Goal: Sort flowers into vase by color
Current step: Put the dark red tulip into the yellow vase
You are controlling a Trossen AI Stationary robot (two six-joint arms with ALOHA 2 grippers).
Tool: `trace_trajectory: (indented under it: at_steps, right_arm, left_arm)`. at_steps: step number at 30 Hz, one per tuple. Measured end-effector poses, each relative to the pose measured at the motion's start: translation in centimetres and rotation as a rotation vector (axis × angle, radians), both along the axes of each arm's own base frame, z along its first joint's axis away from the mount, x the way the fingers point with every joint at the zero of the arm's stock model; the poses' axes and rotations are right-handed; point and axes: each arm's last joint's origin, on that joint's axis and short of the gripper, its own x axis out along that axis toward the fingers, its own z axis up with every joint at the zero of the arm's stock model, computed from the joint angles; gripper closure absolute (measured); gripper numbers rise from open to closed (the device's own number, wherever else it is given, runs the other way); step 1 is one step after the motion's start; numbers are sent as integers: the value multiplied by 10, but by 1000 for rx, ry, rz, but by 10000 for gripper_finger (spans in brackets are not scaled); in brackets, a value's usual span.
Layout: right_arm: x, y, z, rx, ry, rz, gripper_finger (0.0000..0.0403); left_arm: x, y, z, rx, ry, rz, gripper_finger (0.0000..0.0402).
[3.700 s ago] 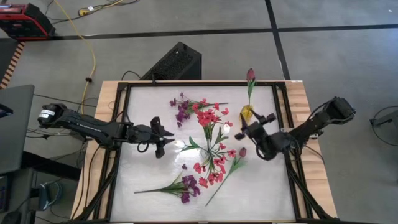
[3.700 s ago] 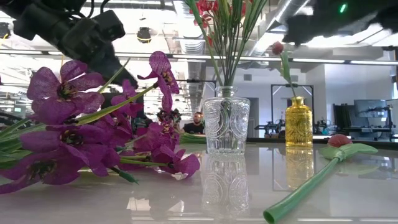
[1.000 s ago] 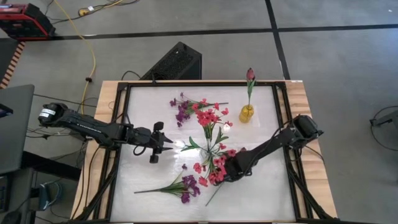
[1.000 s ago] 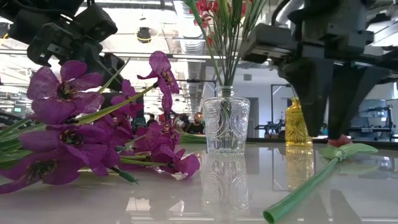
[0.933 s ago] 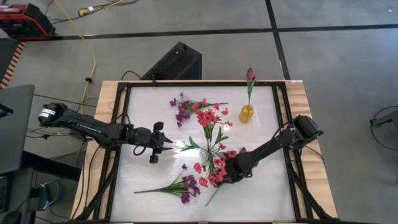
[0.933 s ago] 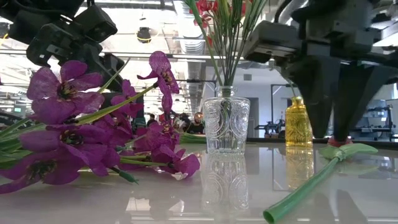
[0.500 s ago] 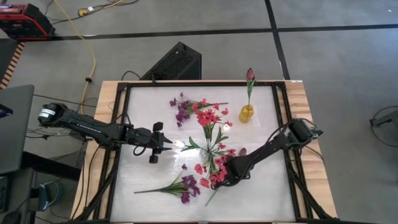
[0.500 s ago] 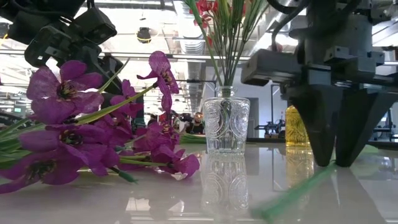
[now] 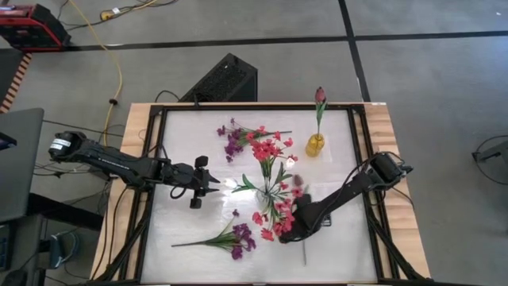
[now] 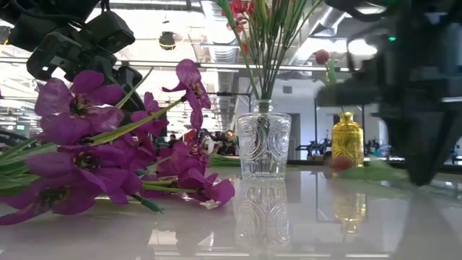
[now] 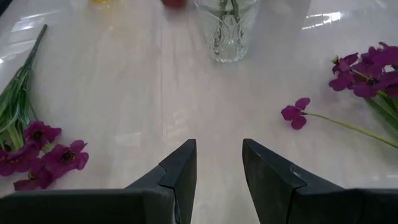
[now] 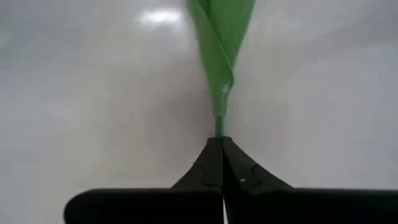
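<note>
Overhead, the right gripper (image 9: 295,230) pinches a tulip stem (image 9: 304,251) on the glossy white table (image 9: 341,246), just beside the clear cut-glass vase (image 9: 274,193) of red flowers (image 9: 268,149); lifting it toward the small yellow vase (image 9: 315,145) looks next. At table height, purple flowers (image 10: 79,144) lie waiting. The left gripper (image 11: 217,177) hovers, fingers apart. The right wrist shows fingers together on the thin green stalk.

Green stalk (image 12: 219,81) (claw-pinched), purple clusters (image 9: 238,236) flat
</note>
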Motion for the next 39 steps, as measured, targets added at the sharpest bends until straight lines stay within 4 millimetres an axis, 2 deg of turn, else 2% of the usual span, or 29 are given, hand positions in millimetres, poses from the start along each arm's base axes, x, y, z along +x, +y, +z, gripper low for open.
trace_trajectory:
  at_steps: [2, 6, 10, 13, 18, 24, 27, 33, 39]
  right_arm:
    - [-10, -3, 8, -58, 37, -33, 381]
    - [-36, -10, 45, -227, 28, -72, 380]
    - [-54, -19, 79, -375, -114, -47, 387]
    - [-60, -31, 101, -540, -282, -25, 387]
    - [-69, -50, 131, -825, -409, 150, 387]
    - [-77, -60, 157, -1193, -459, 358, 387]
    - [-87, -71, 158, -1340, -464, 380, 387]
    - [-120, -114, 140, -1362, -392, 283, 387]
    - [-152, -135, 130, -1379, -350, 260, 387]
  left_arm:
    - [0, 0, 0, 0, 1, 0, 282]
    - [0, 0, 0, 0, 2, 0, 282]
    - [-1, 0, -3, 0, -2, 0, 282]
    - [-2, 0, -4, -2, -9, 0, 282]
    - [-2, 0, -5, -1, -8, 0, 282]
    - [-2, 0, -4, -35, -13, 22, 282]
    - [0, 0, -2, -38, -41, 28, 282]
    - [4, 0, 6, -81, -136, 45, 282]
    - [6, 0, 10, -77, -185, 68, 282]
